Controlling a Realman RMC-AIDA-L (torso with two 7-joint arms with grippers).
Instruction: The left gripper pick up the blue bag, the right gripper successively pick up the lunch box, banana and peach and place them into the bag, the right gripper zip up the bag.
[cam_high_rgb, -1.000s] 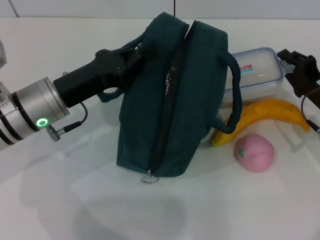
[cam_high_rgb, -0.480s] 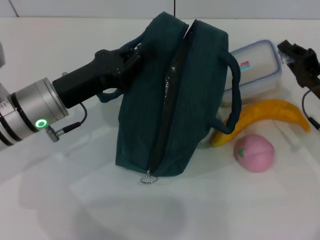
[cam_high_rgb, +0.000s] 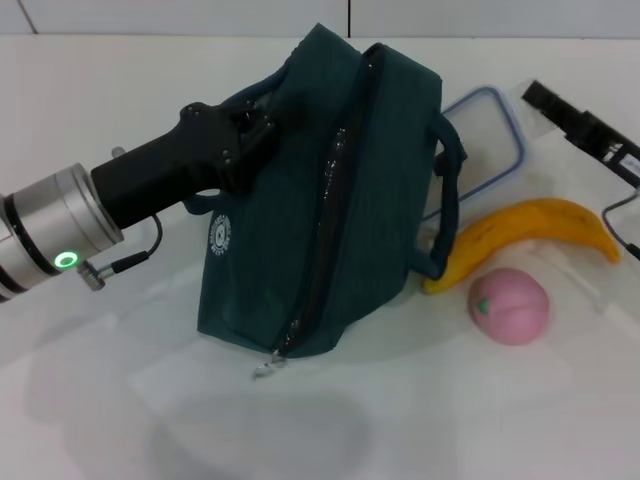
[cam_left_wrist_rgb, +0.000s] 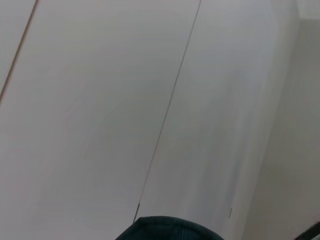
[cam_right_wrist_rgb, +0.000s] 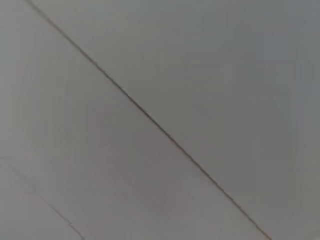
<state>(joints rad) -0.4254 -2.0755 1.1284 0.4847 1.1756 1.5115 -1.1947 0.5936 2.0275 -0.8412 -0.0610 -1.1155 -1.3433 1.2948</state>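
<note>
The blue bag (cam_high_rgb: 330, 200) leans in the middle of the head view, its zipper partly open and showing foil, its white logo facing me. My left gripper (cam_high_rgb: 245, 135) is shut on the bag's handle at its upper left side. The bag's top edge also shows in the left wrist view (cam_left_wrist_rgb: 170, 229). My right gripper (cam_high_rgb: 578, 125) at the far right is shut on the lunch box (cam_high_rgb: 482, 140), which is tipped up on edge just right of the bag. The banana (cam_high_rgb: 530, 235) and the peach (cam_high_rgb: 510, 305) lie on the table right of the bag.
The white table (cam_high_rgb: 420, 420) spreads in front of the bag. The zipper's ring pull (cam_high_rgb: 265, 368) hangs at the bag's near lower end. A black cable (cam_high_rgb: 620, 215) loops by the banana's right tip. The right wrist view shows only a pale surface with a seam.
My right gripper has lifted the lunch box off the table and tipped it on edge. My left gripper has shifted left and tilted the bag, bringing its logo into view.
</note>
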